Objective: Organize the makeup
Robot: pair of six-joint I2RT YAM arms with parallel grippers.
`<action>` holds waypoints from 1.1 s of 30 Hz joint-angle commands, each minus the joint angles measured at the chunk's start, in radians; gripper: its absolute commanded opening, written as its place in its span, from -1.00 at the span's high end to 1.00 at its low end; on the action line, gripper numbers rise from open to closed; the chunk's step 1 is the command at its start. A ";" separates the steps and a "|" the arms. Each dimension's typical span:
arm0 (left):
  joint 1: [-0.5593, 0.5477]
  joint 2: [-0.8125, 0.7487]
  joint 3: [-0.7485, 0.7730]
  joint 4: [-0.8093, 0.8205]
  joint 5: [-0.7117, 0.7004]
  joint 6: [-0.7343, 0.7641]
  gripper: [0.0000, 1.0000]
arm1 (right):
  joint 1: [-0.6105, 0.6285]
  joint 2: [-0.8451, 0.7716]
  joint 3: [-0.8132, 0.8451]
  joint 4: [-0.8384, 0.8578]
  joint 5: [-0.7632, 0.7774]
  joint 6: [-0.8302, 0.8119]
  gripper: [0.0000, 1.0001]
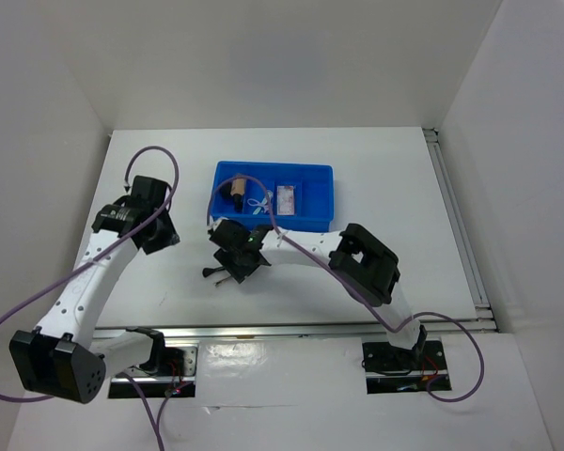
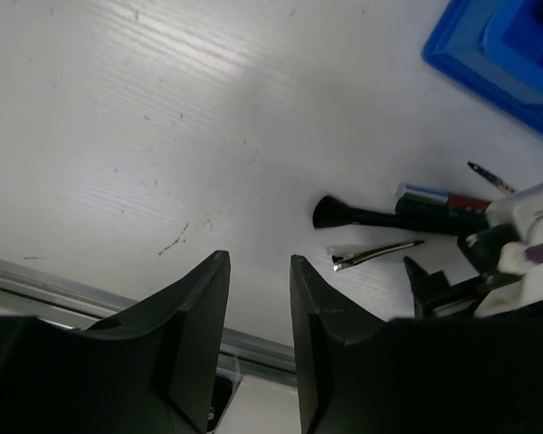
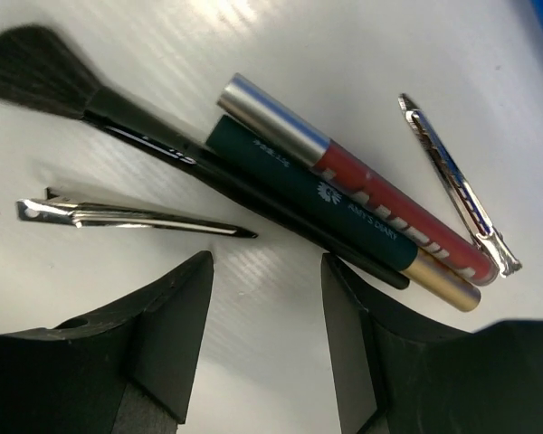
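1. the left gripper hangs over the bare white table, to the left of the makeup. its two fingers are partly open and nothing is between them.
2. the right gripper hangs low over a little pile of makeup on the table, just in front of the blue tray. its fingers are partly open too. they hold nothing and only table shows between them.
3. the brush lies flat on the table. its fluffy black tip points away from the tray.
4. the red tube with a silver cap lies right next to the green tube.
5. the green tube with a gold end lies between the red tube and the brush handle. it touches both.
6. a silver clip lies by itself on the near side of the brush, close to the right gripper's fingers.
7. a second silver clip lies on the far side of the red tube, toward the tray.
8. inside the blue tray are a tan stub, a clear piece and a pink packet.
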 commanded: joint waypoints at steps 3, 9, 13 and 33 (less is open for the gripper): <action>0.005 -0.084 -0.088 -0.015 0.079 -0.029 0.08 | -0.028 -0.017 0.042 0.050 0.004 -0.010 -0.15; 0.005 -0.073 -0.062 -0.027 0.032 -0.011 0.08 | -0.028 -0.037 0.042 0.059 0.004 -0.020 -0.15; 0.005 -0.064 -0.024 -0.027 0.013 -0.011 0.08 | -0.028 -0.010 0.086 0.041 0.015 -0.039 -0.13; 0.036 -0.010 0.203 -0.133 -0.031 -0.078 0.00 | 0.042 -0.009 0.126 0.050 -0.158 -0.161 -0.18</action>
